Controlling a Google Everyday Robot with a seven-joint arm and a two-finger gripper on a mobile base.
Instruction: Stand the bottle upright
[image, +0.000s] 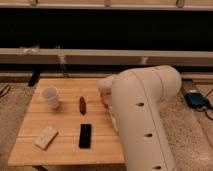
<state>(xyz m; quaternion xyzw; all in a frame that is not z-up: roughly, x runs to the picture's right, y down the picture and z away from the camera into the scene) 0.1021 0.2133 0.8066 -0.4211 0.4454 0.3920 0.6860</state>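
Note:
A whitish block lies flat on the front left of the wooden table. My big white arm rises from the lower right and reaches over the table's right side. The gripper is hidden behind the arm, somewhere over the right part of the table. The bottle lies right beside the arm, between the gripper's closing fingers.
A translucent white cup stands at the left. A small dark red oblong object lies mid-table and a flat black object in front of it. An orange thing peeks out beside the arm. A blue device lies on the floor at right.

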